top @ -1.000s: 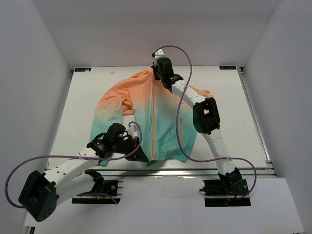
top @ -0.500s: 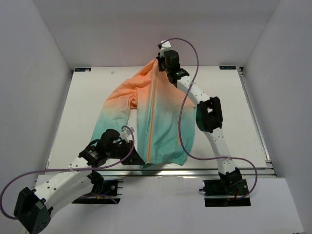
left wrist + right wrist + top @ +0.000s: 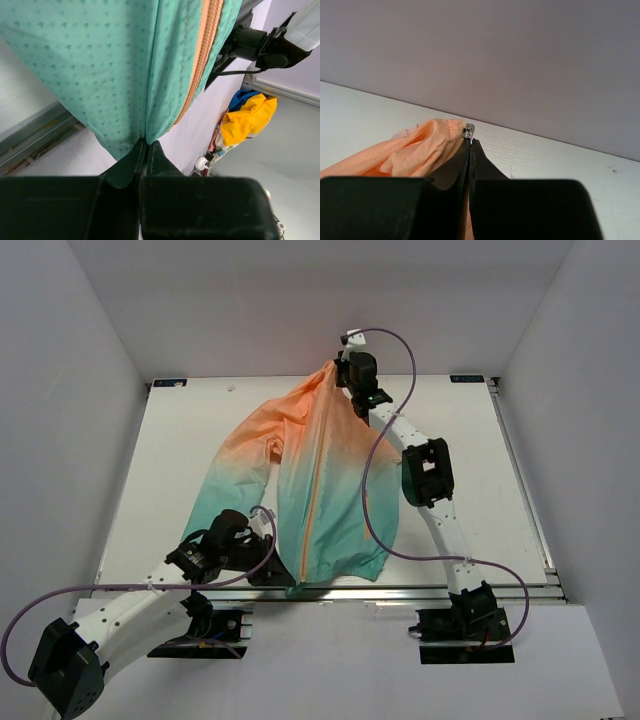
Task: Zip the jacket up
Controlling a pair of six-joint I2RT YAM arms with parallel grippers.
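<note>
The thin hooded fabric jacket (image 3: 310,480), orange fading to teal, lies stretched across the white tabletop (image 3: 170,460) from 12 o'clock to 6 o'clock. The right pincer (image 3: 470,142) is clamped on the metal zipper pull (image 3: 468,132) at 12 o'clock. The left pincer (image 3: 146,145) pinches the teal hem at 6 o'clock, beside the orange zipper (image 3: 202,47).

Right gripper (image 3: 470,142) fingers (image 3: 490,167) pressed together, no gap visible. Small metal zipper pull (image 3: 468,132) pinched at fingertips. Orange fabric of jacket (image 3: 415,147) bunched just left of fingers, touching them, folds running toward left edge. White table (image 3: 560,160) beyond and right of fingertips. Grey wall (image 3: 495,55) above.
</note>
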